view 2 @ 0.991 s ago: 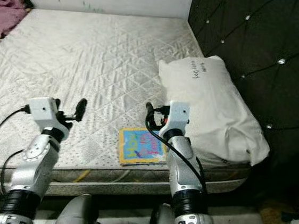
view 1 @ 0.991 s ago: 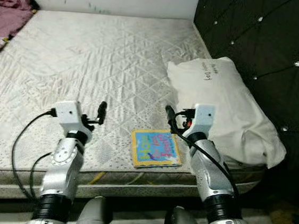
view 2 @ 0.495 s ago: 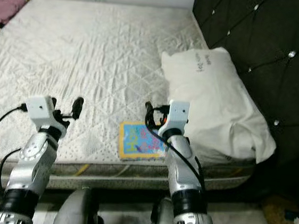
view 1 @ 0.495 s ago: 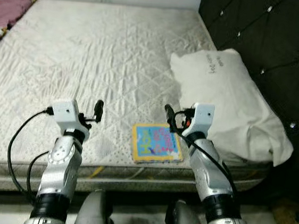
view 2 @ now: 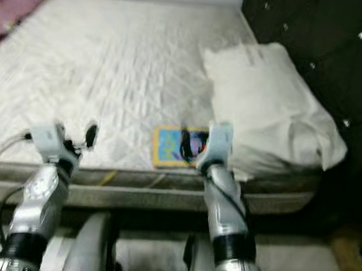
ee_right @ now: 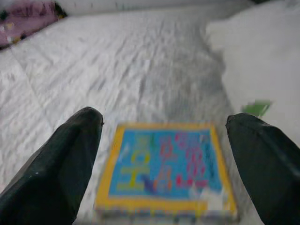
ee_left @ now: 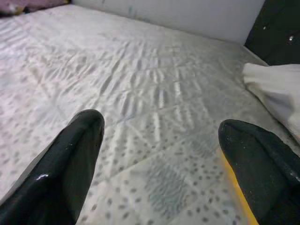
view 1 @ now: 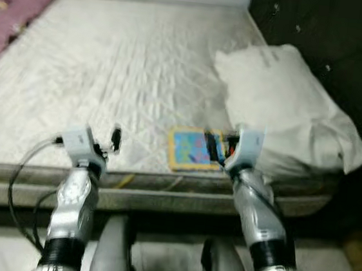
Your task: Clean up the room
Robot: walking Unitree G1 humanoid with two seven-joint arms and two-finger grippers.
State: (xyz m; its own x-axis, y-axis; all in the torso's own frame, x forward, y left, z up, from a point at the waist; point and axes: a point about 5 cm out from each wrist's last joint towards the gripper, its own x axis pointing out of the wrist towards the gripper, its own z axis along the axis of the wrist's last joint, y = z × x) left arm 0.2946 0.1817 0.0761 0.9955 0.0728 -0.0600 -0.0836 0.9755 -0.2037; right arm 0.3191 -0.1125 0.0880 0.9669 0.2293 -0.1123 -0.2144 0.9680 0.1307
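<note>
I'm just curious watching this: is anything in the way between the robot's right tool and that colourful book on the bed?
Nothing visible is. The right tool, fingers wide apart, points straight at the book, which lies flat on the mattress near its edge. The pillow sits off to one side, not between them.

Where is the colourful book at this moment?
The colourful book lies flat on the mattress near its front edge, just left of the white pillow, with the open right gripper directly before it.

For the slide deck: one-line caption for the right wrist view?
Open right gripper poised over a yellow-bordered picture book lying on the white quilted mattress, pillow beside it.
</note>
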